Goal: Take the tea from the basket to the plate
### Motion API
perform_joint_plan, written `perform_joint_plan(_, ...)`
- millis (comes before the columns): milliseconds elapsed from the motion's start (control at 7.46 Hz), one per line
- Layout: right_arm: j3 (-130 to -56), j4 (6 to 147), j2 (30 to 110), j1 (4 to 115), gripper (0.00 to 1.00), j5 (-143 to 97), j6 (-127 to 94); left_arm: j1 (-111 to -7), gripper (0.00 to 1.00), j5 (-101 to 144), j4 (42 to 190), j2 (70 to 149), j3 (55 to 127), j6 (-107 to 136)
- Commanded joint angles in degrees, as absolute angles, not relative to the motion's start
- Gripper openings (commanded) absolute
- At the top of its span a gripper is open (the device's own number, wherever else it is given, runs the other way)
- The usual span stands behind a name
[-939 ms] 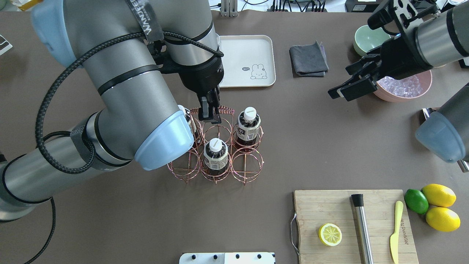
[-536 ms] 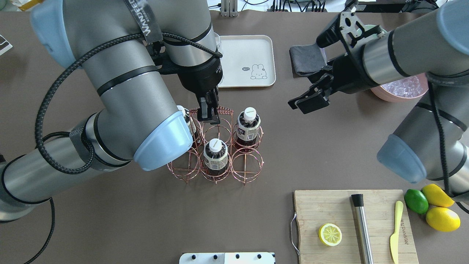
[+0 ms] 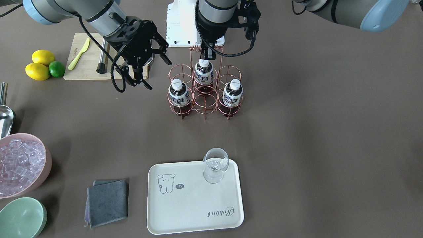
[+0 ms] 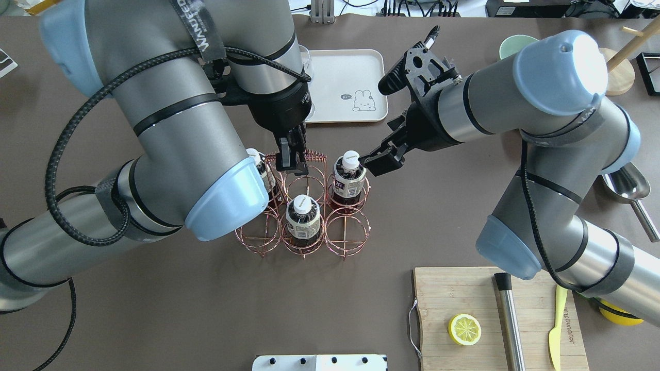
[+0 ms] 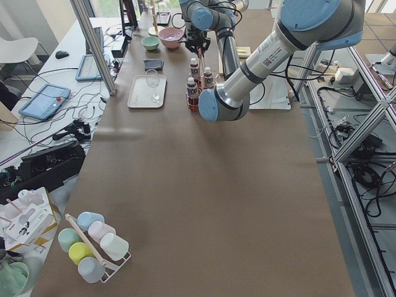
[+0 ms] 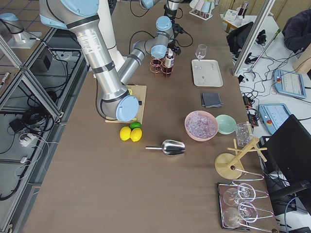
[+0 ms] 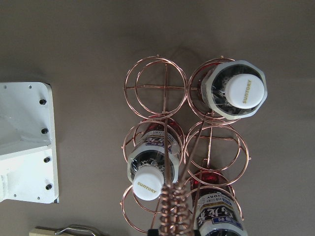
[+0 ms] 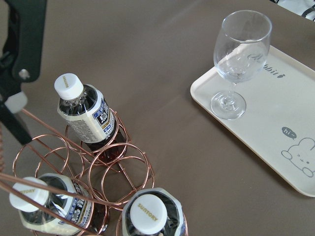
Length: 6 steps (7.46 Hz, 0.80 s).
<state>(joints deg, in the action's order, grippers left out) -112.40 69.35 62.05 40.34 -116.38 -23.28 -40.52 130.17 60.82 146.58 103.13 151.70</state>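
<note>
The copper wire basket [image 4: 348, 233] stands mid-table and holds three tea bottles. In the overhead view they are at the far right [image 4: 350, 178], the near middle [image 4: 303, 219] and the far left [image 4: 256, 164], the last half hidden by my left arm. My left gripper [image 4: 290, 157] is shut on the basket's coiled handle [image 3: 205, 49]. My right gripper [image 4: 372, 162] is open, just right of the far right bottle's cap; it also shows in the front view [image 3: 158, 75]. The cream plate [image 4: 356, 67] lies beyond the basket with a wine glass [image 3: 215, 165] on it.
A grey cloth [image 3: 107, 201], a pink bowl of ice [image 3: 19, 165] and a green bowl [image 3: 21, 218] lie on the plate's side of the table. A cutting board [image 4: 464, 293] with a lemon half, muddler and knife lies near right. A metal scoop [image 4: 626, 185] lies right.
My right arm has swung left from over the ice bowl to beside the far right bottle, gripper still open. My left gripper has stayed on the basket handle.
</note>
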Motion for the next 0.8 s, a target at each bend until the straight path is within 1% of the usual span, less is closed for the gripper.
perform_joint_plan(0, -110.9, 69.0, 61.3, 37.3, 0.99, -113.0, -23.4, -40.5, 0.0, 130.2, 60.8, 146.4, 103.4, 151.7)
perform_joint_plan(670, -109.2, 66.7, 61.3, 34.8, 0.99, -111.1, -23.4, -40.5, 0.0, 130.2, 60.8, 146.4, 103.4, 151.7)
